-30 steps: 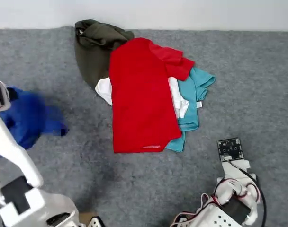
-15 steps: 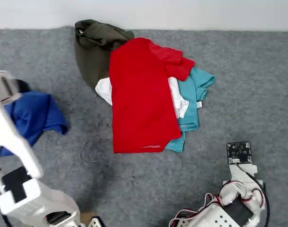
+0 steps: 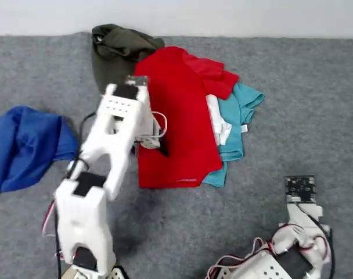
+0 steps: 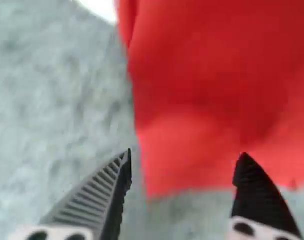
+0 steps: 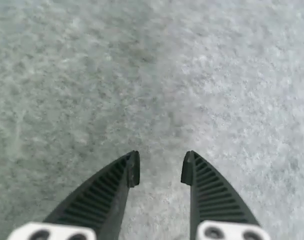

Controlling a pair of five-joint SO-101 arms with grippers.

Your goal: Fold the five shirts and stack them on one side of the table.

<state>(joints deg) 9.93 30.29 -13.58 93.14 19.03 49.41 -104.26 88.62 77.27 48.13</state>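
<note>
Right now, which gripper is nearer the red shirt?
Left. The left gripper hangs open over the red shirt's edge; the right gripper is over bare grey mat, apart from the shirt.

Left arm: boxy white moulded links with black servo blocks set into the joints. Thin cables in white, black and red loop off its side.
Right arm: same white shell. It carries a small square black circuit board speckled with light dots. A cable bundle of red, white and black sits near the base.
Left gripper: two black tapered fingers, one ribbed, one smooth and pointed, on white mounts with dark round holes.
Right gripper: matching black fingers, ribbing visible, same white mounts and holes.
</note>
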